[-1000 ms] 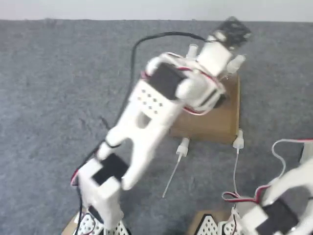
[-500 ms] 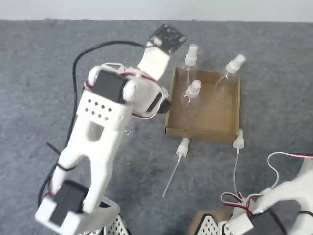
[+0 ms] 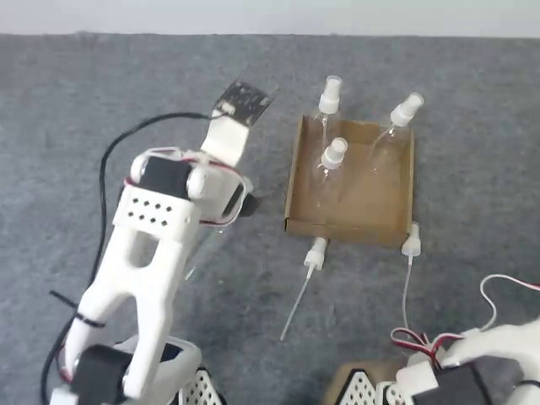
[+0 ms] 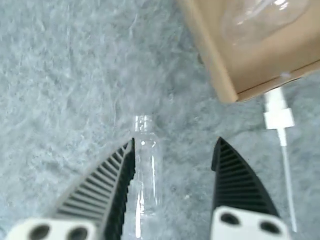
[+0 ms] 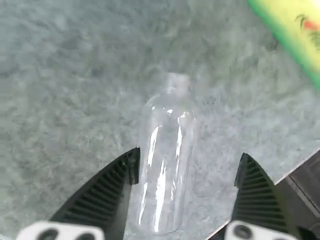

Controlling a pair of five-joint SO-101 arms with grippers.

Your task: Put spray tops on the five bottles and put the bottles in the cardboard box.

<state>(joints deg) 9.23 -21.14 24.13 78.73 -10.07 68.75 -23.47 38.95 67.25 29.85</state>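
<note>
The left gripper (image 4: 175,144), its ridged black fingers (image 4: 112,185) spread, hangs over a clear capless plastic bottle (image 4: 145,165) lying on fuzzy grey carpet (image 4: 60,75) near the cardboard box (image 4: 220,75), and the right gripper (image 5: 190,157) gapes over a second bottle (image 5: 167,165).

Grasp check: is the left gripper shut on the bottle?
No, the left gripper is partly open above the uncapped bottle, which lies flat.
</note>
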